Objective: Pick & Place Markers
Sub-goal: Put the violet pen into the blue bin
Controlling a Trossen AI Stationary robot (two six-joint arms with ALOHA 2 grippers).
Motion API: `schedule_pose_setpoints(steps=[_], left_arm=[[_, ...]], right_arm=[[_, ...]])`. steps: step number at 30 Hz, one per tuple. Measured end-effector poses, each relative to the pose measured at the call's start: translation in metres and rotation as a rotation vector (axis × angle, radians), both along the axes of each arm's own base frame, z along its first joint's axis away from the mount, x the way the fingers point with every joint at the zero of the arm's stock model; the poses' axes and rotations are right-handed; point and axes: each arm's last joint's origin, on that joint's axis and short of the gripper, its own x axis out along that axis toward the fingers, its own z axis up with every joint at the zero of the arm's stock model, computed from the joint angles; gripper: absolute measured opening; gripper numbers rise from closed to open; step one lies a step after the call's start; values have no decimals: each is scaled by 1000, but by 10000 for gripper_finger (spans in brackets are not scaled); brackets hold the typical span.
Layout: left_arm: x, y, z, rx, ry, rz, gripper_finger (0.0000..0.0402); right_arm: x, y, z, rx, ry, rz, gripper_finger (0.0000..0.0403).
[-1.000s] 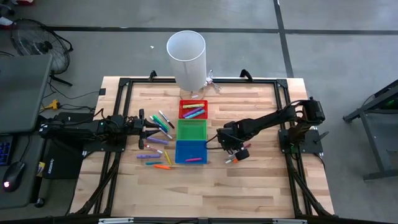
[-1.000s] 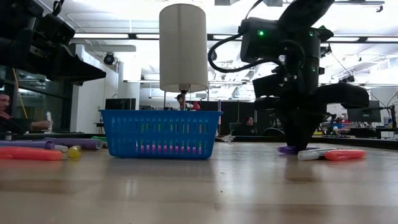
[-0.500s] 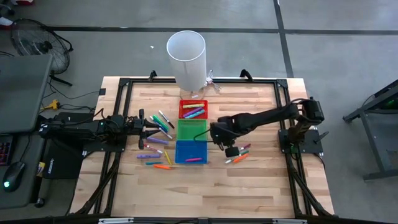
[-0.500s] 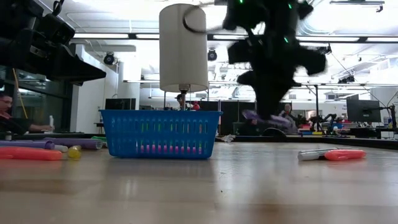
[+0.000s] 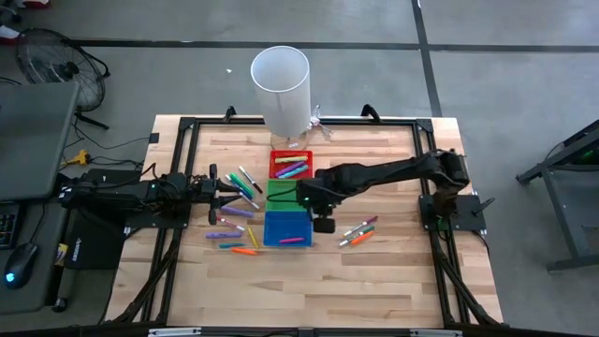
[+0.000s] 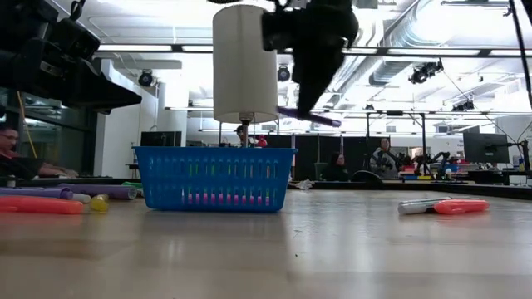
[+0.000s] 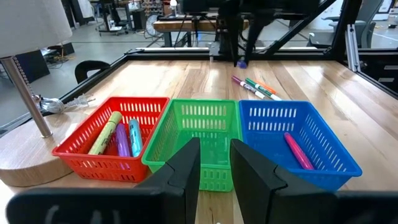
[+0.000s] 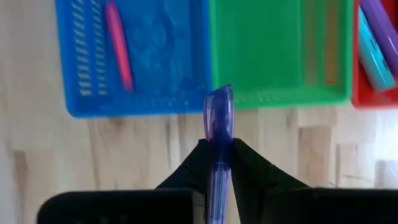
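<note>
My right gripper [image 8: 217, 146] is shut on a purple marker [image 8: 217, 118], in the air by the right rims of the green bin [image 8: 273, 96] and the blue bin [image 8: 143, 106]; it also shows in the high view [image 5: 318, 213]. A pink marker [image 5: 293, 240] lies in the blue bin [image 5: 269, 227]. Several markers lie in the red bin [image 5: 274, 167]. Loose markers lie on the table left of the bins [image 5: 239, 192] and right of them [image 5: 359, 230]. My left gripper [image 7: 215, 163] is open and empty at the left, pointing at the bins. My right gripper pinches the purple marker's barrel [image 8: 217, 142] between its two fingers. The fingers point down and lie across the marker, whose free end sticks out sideways from the fingertips toward the bins. In the low view the marker [image 6: 309, 117] hangs tilted below the gripper, clear of the table.
A tall white cylinder [image 5: 280, 89] on a stand rises at the far edge behind the red bin. The three bins stand in a row at the table's middle. A black frame [image 5: 178, 150] runs round the table. Bare wood lies toward the near edge.
My right gripper has risen from the table right of the bins with the purple marker and gone toward the table's left edge, up to the bins' right rims. The marker is lifted clear; the other markers on the right stay where they were.
</note>
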Motion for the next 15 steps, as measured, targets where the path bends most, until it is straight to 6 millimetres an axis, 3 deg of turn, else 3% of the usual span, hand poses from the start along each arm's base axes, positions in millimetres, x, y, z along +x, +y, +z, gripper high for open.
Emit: schedule_pose_setpoints(steps=[6,15], left_arm=[[0,0,0,0,0,0,85],[0,0,0,0,0,0,85]], right_arm=[[34,10,1,63,-27,-38,30],[78,24,-20,135,-28,-47,30]])
